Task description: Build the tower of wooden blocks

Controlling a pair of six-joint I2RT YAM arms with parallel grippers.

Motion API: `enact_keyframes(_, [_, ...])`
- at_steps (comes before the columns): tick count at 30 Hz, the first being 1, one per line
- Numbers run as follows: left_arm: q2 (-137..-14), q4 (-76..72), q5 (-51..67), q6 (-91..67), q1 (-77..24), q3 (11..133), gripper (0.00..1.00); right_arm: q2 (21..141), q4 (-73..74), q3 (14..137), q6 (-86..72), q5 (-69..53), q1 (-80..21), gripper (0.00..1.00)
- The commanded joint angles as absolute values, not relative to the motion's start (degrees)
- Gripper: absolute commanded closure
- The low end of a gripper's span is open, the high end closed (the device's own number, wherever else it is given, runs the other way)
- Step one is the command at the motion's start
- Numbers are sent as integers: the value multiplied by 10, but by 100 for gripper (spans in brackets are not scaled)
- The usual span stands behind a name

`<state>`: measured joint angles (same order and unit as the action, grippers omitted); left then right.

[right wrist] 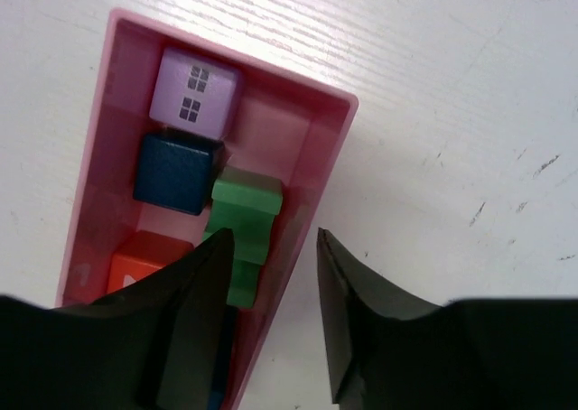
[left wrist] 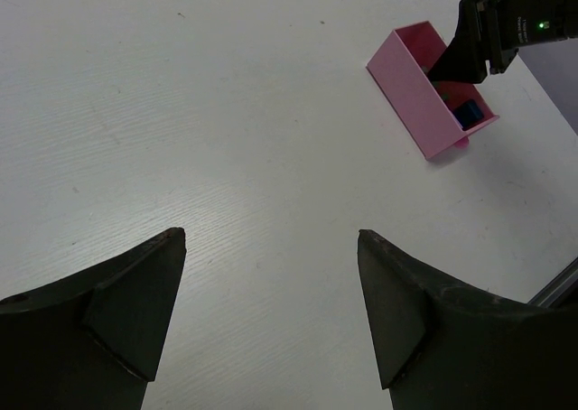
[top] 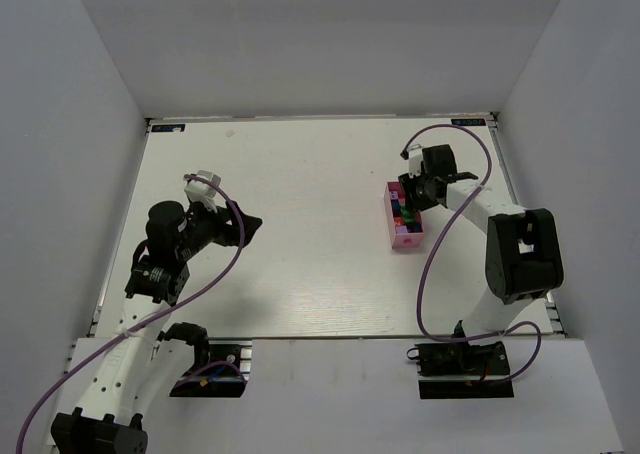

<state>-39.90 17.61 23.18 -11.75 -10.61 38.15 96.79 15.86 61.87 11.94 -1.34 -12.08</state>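
**One tray, four blocks in plain sight, two arms**

We count one pink tray (top: 406, 241) on the white table (top: 300, 284), over on the right-hand side and towards the far edge. All the wood blocks (top: 404, 217) lie inside it. None is stacked, and none sits out on the table.

From the right wrist we make out four blocks clearly:
- One lilac block (right wrist: 194, 94) at the tray's end, printed with two little window marks.
- One dark blue block (right wrist: 176, 171) just beside it.
- One green block (right wrist: 244, 216) with a stepped outline, against the tray's long wall.
- One red-orange block (right wrist: 143, 264), partly under a finger.

A sliver of another blue piece (right wrist: 219, 378) shows lower down, but too much of it is covered for us to say what it is.

The right gripper (right wrist: 274, 247) hangs over the tray with its jaws a narrow way apart. One finger is inside above the green block and the other is outside the long wall. A gap shows on both sides of that wall, so it grips nothing.

The left gripper (left wrist: 271, 238) hovers above bare table, well apart from the tray, with its jaws spread wide and nothing in them.
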Motion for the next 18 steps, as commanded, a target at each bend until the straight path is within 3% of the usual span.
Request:
enact_keyframes(1, [-396,178,245,-124,-107,395,13,972,142,650,108,-4,-127,53])
enact_keyframes(13, [-396,178,245,-124,-107,395,12,978,149,654,106,20,-129,67])
enact_keyframes(18, [-396,178,250,-124,-107,395,12,976,153,657,106,19,-130,83])
